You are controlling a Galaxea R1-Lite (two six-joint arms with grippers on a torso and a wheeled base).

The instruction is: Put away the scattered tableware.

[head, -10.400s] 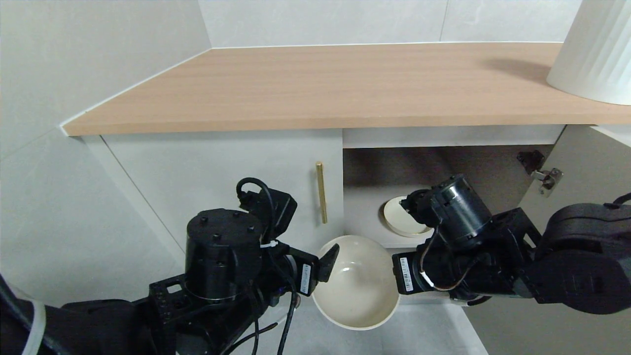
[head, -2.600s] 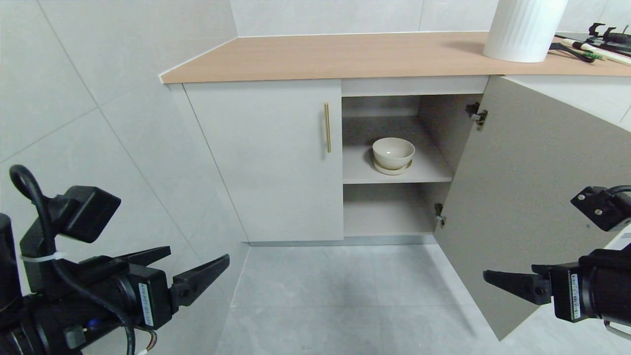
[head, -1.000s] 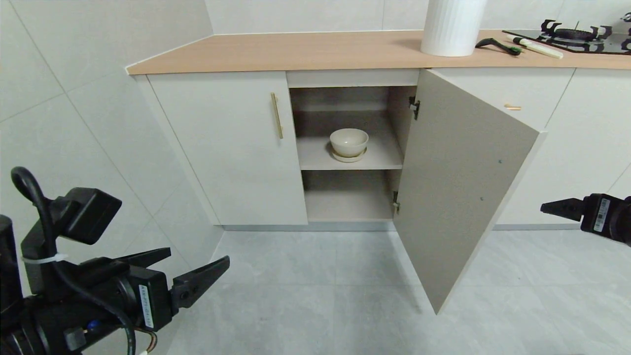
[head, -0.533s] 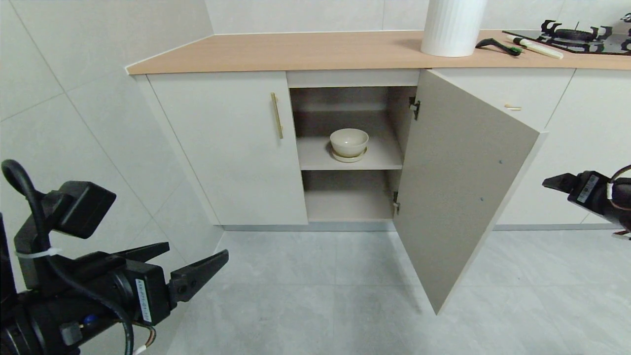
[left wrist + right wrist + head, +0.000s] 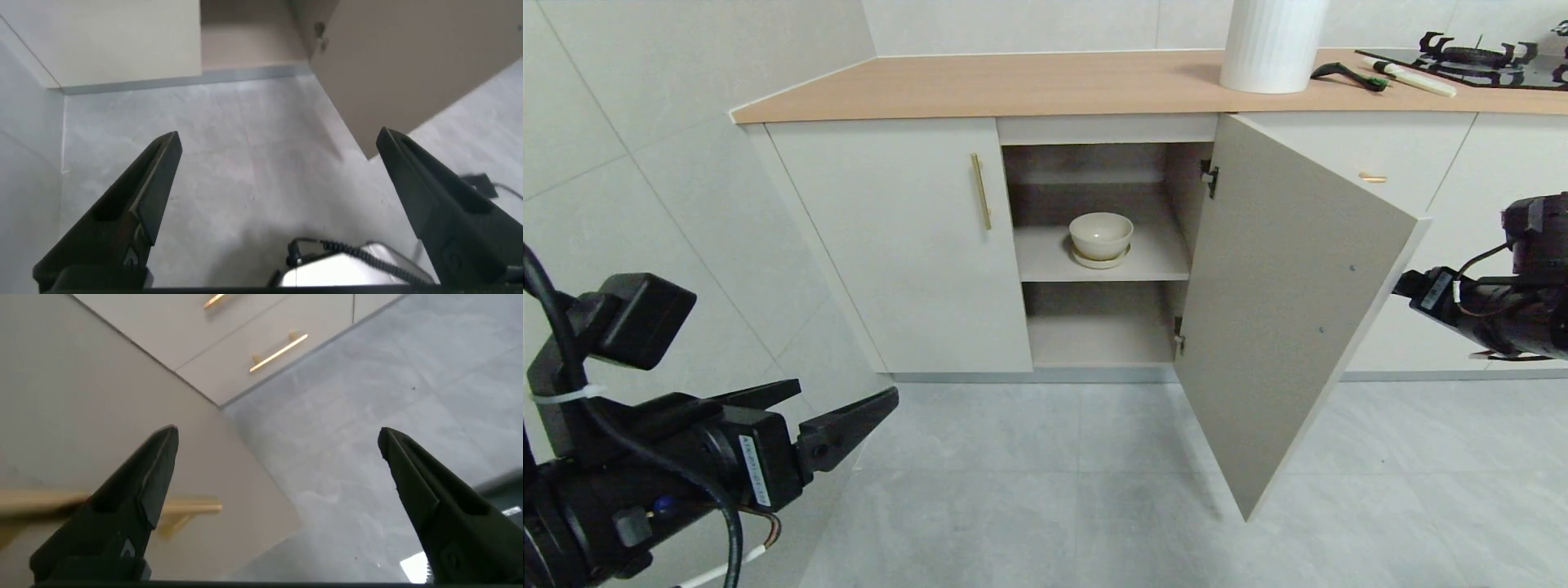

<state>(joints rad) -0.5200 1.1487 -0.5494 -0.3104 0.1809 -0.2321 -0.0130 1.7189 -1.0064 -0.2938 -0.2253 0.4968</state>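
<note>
A cream bowl (image 5: 1101,233) stands on a small plate (image 5: 1099,260) on the upper shelf (image 5: 1152,263) of the open cabinet. The cabinet door (image 5: 1282,310) hangs swung out to the right. My left gripper (image 5: 844,393) is open and empty, low at the left over the floor, far from the cabinet; in the left wrist view it (image 5: 278,155) spreads above grey tiles. My right gripper (image 5: 1406,286) is just past the door's free edge, on its outer side. In the right wrist view it (image 5: 278,457) is open and empty, with the door's gold handle (image 5: 106,508) close by.
The wooden counter (image 5: 1013,86) carries a white ribbed vessel (image 5: 1272,45), a brush and a stick-like tool (image 5: 1380,76), and a hob (image 5: 1478,59). The left door (image 5: 898,245) is closed. A tiled wall (image 5: 645,163) runs along the left. Grey floor (image 5: 1078,474) lies before the cabinet.
The right gripper has risen and moved left, up to the open door's free edge. The left gripper has risen a little. The bowl has gone from between the grippers onto the plate; plate and door are unmoved.
</note>
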